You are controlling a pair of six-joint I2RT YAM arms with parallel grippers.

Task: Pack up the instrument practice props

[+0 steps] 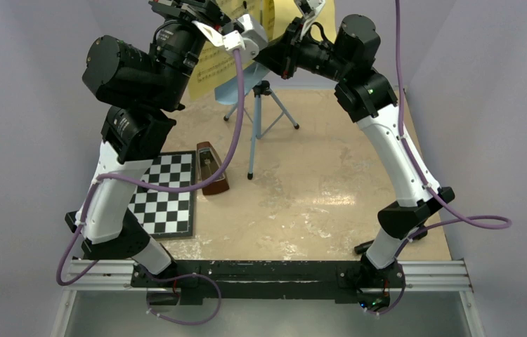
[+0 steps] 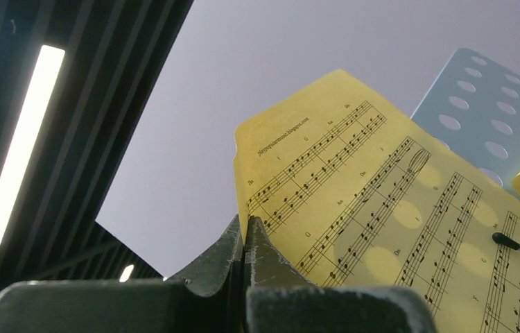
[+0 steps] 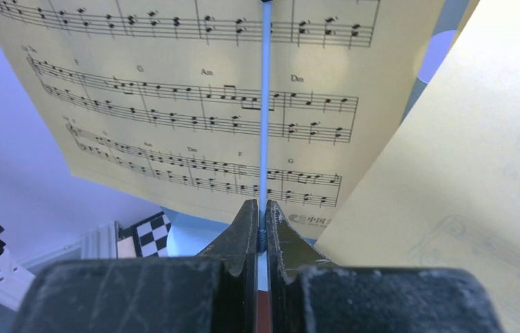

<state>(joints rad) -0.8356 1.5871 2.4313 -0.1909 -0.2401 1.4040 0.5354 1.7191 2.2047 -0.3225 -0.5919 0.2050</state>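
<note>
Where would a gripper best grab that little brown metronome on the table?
Around the middle of the metronome, coming straight down from above and closing on its two slanted sides. It seems to lie on its back and tapers toward one end, so a grip near the tip would likely slip. The chessboard lies close on its left and a music stand leg on its right, leaving the top freest.
</note>
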